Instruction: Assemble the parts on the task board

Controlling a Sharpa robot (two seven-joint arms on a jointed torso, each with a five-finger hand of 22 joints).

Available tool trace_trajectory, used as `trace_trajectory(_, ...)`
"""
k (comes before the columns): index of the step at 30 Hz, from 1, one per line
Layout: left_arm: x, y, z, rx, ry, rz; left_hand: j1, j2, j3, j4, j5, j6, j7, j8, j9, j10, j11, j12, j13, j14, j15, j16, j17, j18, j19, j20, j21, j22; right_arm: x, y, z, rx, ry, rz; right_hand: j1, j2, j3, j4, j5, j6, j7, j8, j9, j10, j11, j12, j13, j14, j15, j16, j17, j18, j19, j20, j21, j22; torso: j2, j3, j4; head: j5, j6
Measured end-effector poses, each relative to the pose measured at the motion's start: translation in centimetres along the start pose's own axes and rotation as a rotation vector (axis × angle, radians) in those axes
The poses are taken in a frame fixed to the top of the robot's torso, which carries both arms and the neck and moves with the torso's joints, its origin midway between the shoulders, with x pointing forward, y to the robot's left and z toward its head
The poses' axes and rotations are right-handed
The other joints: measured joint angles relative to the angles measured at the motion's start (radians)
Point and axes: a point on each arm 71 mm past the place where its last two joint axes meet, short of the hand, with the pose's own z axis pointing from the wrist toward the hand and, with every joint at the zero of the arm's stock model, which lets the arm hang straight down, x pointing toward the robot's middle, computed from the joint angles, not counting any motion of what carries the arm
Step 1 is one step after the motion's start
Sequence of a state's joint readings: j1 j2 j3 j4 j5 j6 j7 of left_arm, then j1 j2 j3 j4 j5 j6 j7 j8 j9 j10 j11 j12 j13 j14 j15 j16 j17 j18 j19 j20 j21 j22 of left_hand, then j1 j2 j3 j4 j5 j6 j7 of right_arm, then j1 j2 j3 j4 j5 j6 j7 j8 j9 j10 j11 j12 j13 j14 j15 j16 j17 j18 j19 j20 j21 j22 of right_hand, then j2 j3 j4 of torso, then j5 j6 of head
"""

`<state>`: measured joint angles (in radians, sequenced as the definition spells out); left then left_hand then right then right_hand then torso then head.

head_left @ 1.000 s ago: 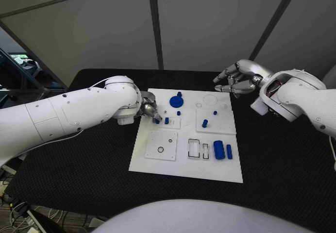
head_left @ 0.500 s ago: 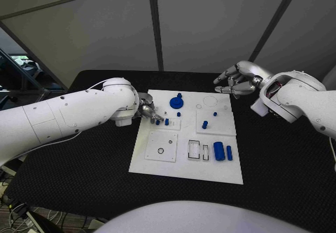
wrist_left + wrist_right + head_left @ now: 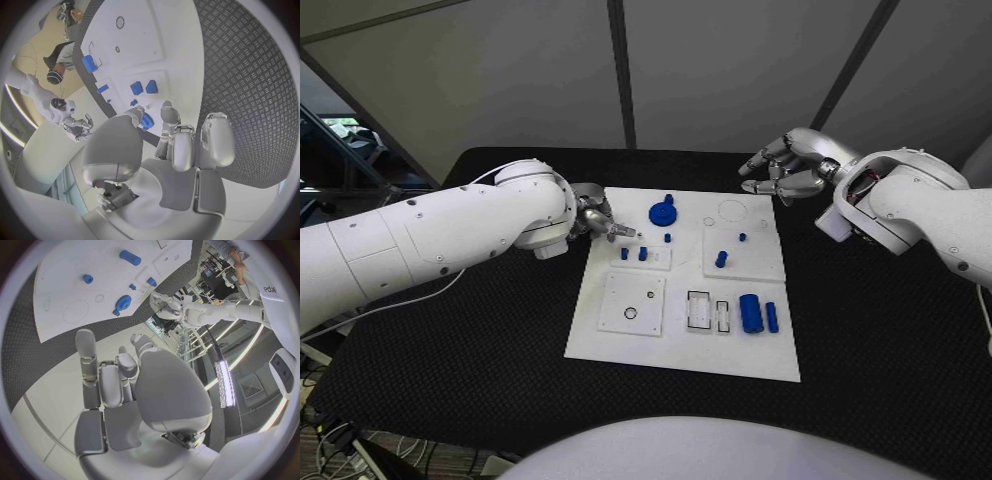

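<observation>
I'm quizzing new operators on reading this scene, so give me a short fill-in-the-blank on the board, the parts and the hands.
1. The task board is ____ in colour.
2. The round disc part on it is ____.
3. The left hand is at the board's left edge, and it holds ____.
4. The right hand is by the board's far ____ corner.

Missing words: white; blue; nothing; right

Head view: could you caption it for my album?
Two silver robot hands, left and right, hover empty over a white task board with small blue parts.
</observation>
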<state>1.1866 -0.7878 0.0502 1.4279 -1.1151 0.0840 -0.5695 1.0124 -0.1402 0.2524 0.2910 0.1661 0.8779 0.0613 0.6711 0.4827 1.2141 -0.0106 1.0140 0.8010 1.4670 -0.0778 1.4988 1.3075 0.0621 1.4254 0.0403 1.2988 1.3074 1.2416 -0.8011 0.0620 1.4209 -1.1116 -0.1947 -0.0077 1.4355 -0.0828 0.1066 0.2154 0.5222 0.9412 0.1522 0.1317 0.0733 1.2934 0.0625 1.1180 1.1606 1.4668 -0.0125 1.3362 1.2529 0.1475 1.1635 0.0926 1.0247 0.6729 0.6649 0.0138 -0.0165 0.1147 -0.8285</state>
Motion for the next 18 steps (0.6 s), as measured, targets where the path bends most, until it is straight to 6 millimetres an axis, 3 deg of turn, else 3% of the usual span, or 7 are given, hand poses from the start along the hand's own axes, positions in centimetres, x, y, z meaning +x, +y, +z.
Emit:
trace_trajectory(3, -0.2, -0.1, 0.0, 0.029, -0.015, -0.040, 0.028, 0.014, -0.013, -0.002, 0.000, -0.062, 0.024, -0.026, -0.019, -0.105, 0.022, -0.098, -0.112, -0.001, 0.026, -0.047, 0.000, 0.001, -0.069, 0.012, -0.117, -0.038, 0.0, 0.0, 0.0, 0.000, 0.000, 0.000, 0.000, 0.000, 0.000, 0.000, 0.000, 0.000, 0.000, 0.000, 0.000, 0.000, 0.000, 0.000, 0.000, 0.000, 0.000, 0.000, 0.000, 0.000, 0.000, 0.000, 0.000, 0.000, 0.000, 0.0001, 0.0001, -0.001, 0.001)
trace_trajectory(4, -0.2, -0.2, 0.0, 0.046, -0.022, -0.058, 0.052, 0.009, -0.016, -0.005, 0.000, -0.093, 0.038, -0.040, -0.029, -0.146, 0.036, -0.122, -0.131, -0.003, 0.038, -0.113, -0.004, 0.050, -0.108, 0.021, -0.181, -0.079, 0.0, 0.0, 0.0, 0.000, 0.000, 0.000, 0.000, 0.000, 0.000, 0.000, 0.000, 0.000, 0.000, 0.000, 0.000, 0.000, 0.000, 0.000, 0.000, 0.000, 0.000, 0.000, 0.000, 0.000, 0.000, 0.000, 0.000, 0.000, 0.000, 0.0003, 0.0001, -0.002, 0.001)
trace_trajectory(7, -0.3, -0.9, 0.1, 0.104, -0.044, -0.095, 0.151, -0.003, -0.014, -0.021, 0.000, -0.163, 0.070, -0.077, -0.061, -0.269, 0.072, -0.184, -0.172, -0.101, 0.069, -0.325, -0.165, 0.063, -0.234, 0.044, -0.379, -0.212, 0.0, 0.0, 0.0, 0.000, 0.000, 0.000, 0.000, 0.000, 0.000, 0.000, 0.000, 0.000, 0.000, 0.000, 0.000, 0.000, 0.000, 0.000, 0.000, 0.000, 0.000, 0.000, 0.000, 0.000, 0.000, 0.000, 0.000, -0.001, 0.000, 0.0006, 0.0001, -0.004, 0.002)
trace_trajectory(9, -0.2, -1.6, 0.1, 0.150, -0.058, -0.107, 0.245, -0.001, 0.017, -0.053, 0.000, -0.200, 0.093, -0.101, -0.085, -0.359, 0.094, -0.237, -0.205, -0.244, 0.091, -0.507, -0.335, 0.064, -0.341, 0.060, -0.521, -0.303, 0.0, 0.0, 0.0, 0.001, -0.001, 0.000, 0.000, 0.000, 0.001, 0.001, 0.000, 0.000, 0.000, 0.000, 0.000, -0.010, -0.002, -0.010, -0.008, 0.000, 0.000, -0.008, -0.006, 0.000, -0.001, -0.001, -0.009, -0.009, 0.000, 0.0006, 0.0001, -0.008, 0.004)
trace_trajectory(10, 0.0, -2.1, 0.0, 0.185, -0.068, -0.110, 0.291, -0.005, 0.038, -0.068, 0.000, -0.212, 0.098, -0.113, -0.100, -0.393, 0.103, -0.261, -0.227, -0.320, 0.100, -0.584, -0.402, 0.121, -0.389, 0.070, -0.575, -0.333, 0.0, 0.0, 0.0, 0.001, -0.001, 0.000, 0.000, 0.000, 0.008, 0.001, 0.000, 0.000, 0.000, 0.000, 0.000, -0.031, -0.003, -0.038, -0.031, 0.000, 0.000, -0.024, -0.023, 0.000, -0.014, -0.002, -0.025, -0.031, 0.001, 0.0006, 0.0000, -0.009, 0.004)
trace_trajectory(11, 0.1, -2.5, 0.0, 0.213, -0.077, -0.109, 0.328, -0.011, 0.056, -0.080, 0.000, -0.221, 0.100, -0.122, -0.112, -0.409, 0.106, -0.275, -0.242, -0.360, 0.106, -0.621, -0.435, 0.132, -0.416, 0.076, -0.605, -0.349, 0.0, 0.0, 0.1, 0.001, -0.001, 0.000, 0.000, 0.000, 0.015, 0.003, 0.000, 0.000, 0.000, 0.000, 0.000, -0.053, -0.002, -0.072, -0.060, 0.000, 0.000, -0.044, -0.045, 0.001, -0.030, -0.003, -0.044, -0.057, 0.001, 0.0004, -0.0001, -0.011, 0.005)
trace_trajectory(18, 0.6, -5.4, -0.3, 0.397, -0.169, -0.027, 0.428, -0.060, 0.119, -0.108, 0.000, -0.165, 0.104, -0.155, -0.190, -0.428, 0.115, -0.330, -0.341, -0.379, 0.114, -0.607, -0.502, 0.131, -0.426, 0.101, -0.644, -0.370, 0.1, 0.0, 0.2, 0.000, -0.003, 0.000, -0.006, -0.007, 0.037, 0.011, 0.004, 0.000, 0.000, 0.004, -0.001, -0.149, -0.001, -0.236, -0.203, -0.003, -0.002, -0.131, -0.131, 0.016, -0.085, -0.001, -0.130, -0.165, 0.002, 0.0001, -0.0007, -0.016, 0.009)
